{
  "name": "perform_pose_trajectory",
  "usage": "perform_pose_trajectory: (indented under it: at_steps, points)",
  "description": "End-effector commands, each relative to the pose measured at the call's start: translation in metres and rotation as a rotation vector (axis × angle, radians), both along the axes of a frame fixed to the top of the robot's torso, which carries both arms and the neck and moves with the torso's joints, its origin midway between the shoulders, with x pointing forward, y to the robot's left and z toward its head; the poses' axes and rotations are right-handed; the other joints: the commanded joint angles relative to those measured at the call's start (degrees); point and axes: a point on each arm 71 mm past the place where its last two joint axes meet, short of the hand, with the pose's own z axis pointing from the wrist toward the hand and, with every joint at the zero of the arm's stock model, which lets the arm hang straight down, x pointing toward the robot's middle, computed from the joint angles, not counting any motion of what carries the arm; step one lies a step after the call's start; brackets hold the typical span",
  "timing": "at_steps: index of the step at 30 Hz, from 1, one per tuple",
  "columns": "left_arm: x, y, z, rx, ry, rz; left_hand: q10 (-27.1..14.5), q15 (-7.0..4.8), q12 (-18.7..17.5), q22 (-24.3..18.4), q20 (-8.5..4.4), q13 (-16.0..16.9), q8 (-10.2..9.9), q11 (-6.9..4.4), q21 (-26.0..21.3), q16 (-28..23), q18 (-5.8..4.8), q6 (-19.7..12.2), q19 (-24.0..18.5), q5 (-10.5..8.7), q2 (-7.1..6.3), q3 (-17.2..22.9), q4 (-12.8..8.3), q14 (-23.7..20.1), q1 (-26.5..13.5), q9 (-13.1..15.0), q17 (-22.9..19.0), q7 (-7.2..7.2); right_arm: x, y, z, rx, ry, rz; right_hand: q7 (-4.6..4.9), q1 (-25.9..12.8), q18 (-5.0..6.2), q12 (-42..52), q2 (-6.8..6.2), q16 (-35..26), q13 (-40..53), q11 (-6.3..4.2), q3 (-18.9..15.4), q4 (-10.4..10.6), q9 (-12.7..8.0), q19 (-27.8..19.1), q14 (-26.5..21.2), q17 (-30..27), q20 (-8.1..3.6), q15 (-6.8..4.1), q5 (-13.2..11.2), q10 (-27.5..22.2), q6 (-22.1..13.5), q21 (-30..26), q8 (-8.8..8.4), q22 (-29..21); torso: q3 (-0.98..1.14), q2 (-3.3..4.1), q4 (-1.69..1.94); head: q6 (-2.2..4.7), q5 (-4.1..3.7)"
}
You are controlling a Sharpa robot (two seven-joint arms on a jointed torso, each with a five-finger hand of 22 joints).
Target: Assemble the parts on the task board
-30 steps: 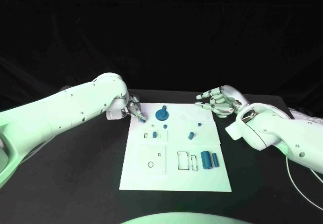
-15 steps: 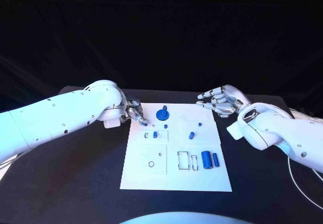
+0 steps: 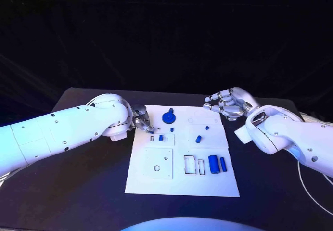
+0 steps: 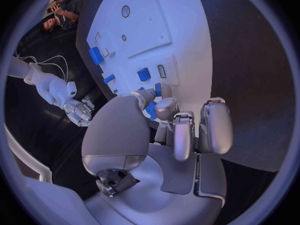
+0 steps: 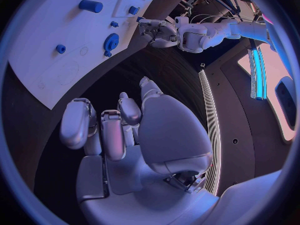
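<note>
**Robot hands flanking the task board's far end**

While the white task board (image 3: pixel 182 159) is lying at the middle of the black table (image 3: pixel 83 192), the robot's left hand (image 3: pixel 141 120) is hovering at the board's far left corner, its fingers curled inward and close together; the wrist view is showing a small blue part gripped between them. Across the board, the right hand (image 3: pixel 225 105) is hanging just off the far right corner, over the bare table, fingers bent in a loose curl and holding nothing. A blue round part with a knob (image 3: pixel 168 117) is sitting near the board's far edge, just beside the left hand's fingertips. Toward the board's near half, two blue cylinders (image 3: pixel 217 164) are lying side by side, right of a pair of empty rectangular slots (image 3: pixel 188 164). A small blue block (image 3: pixel 161 137) is standing in a recess at the board's left side, and a short blue peg (image 3: pixel 198 139) is resting near the board's centre.
</note>
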Motion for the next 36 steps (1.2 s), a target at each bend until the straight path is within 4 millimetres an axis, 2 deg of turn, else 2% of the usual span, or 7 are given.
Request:
perform_pose_trajectory:
  at_steps: [1,3,14,19,36]
  points:
    - [-0.001,-0.001,-0.003,0.028,-0.024,-0.005,0.40,0.09,0.18,5.77,0.18,0.10,0.37,0.10,0.19,0.17,-0.04,0.02,0.96,0.01,0.22,8.46,-8.13,6.02,-0.18,0.09,15.08,-0.52,-0.001,0.002,0.000,0.000,-0.002,0.020,-0.09,0.05,1.02,-0.31,0.44,-0.18,-0.05,-0.09,-0.41,-0.06,0.08,-0.36,3.59,5.03,0.07,0.27,0.37,-0.44,-0.28,-0.30,0.21,-0.05,0.03,0.11,-0.03,-0.05,-0.10]
    - [-0.003,-0.002,-0.005,0.038,-0.015,-0.016,0.40,0.09,0.18,5.77,0.18,0.10,0.37,0.10,0.19,0.17,-0.04,0.02,0.96,0.01,0.22,8.46,-8.13,6.02,-0.18,0.09,15.08,-0.52,-0.001,0.002,0.000,0.000,-0.002,0.021,-0.09,0.05,1.02,-0.31,0.44,-0.18,-0.05,-0.09,-0.41,-0.06,0.08,-0.36,3.59,5.03,0.07,0.27,0.37,-0.44,-0.28,-0.30,0.21,-0.05,-0.02,0.10,-0.06,-0.13,-0.04]
    - [-0.008,-0.002,-0.016,0.086,0.024,-0.056,0.51,0.06,0.25,5.76,0.16,0.15,0.43,0.06,0.16,0.17,-0.04,0.05,0.96,0.00,-0.04,8.71,-8.35,6.02,-0.25,0.13,15.08,-0.57,-0.001,0.002,-0.001,0.001,0.000,0.022,-0.09,0.05,1.02,-0.31,0.44,-0.18,-0.05,-0.09,-0.41,-0.06,0.08,-0.36,3.59,5.03,0.07,0.27,0.37,-0.44,-0.28,-0.30,0.21,-0.05,0.07,0.06,-0.01,-0.55,-0.20]
    - [-0.010,-0.002,-0.018,0.093,0.060,-0.073,0.56,0.06,0.31,5.70,0.16,0.22,0.45,0.05,0.07,0.17,-0.01,0.06,0.93,0.00,-0.09,8.76,-8.39,6.02,-0.27,0.14,15.08,-0.57,-0.001,0.002,-0.002,0.001,0.001,0.022,-0.10,0.08,1.06,-0.45,0.54,-0.27,-0.17,-0.10,-0.42,-0.04,0.08,-0.44,3.56,4.90,0.07,0.26,0.41,-0.51,-0.25,-0.41,0.23,-0.23,0.03,0.06,-0.08,-0.55,-0.24]
    - [-0.014,-0.003,-0.019,0.087,0.087,-0.100,0.88,0.06,0.68,5.80,0.15,0.63,0.56,0.00,0.16,0.17,-0.05,0.26,0.98,-0.01,-0.49,9.10,-8.74,6.02,-0.34,0.19,15.08,-0.63,0.000,0.001,-0.003,0.000,0.005,0.022,-0.10,0.09,1.08,-0.50,0.59,-0.32,-0.21,-0.10,-0.42,-0.03,0.09,-0.50,3.54,4.83,0.07,0.26,0.44,-0.54,-0.24,-0.49,0.24,-0.36,0.09,0.10,-0.08,-0.57,-0.41]
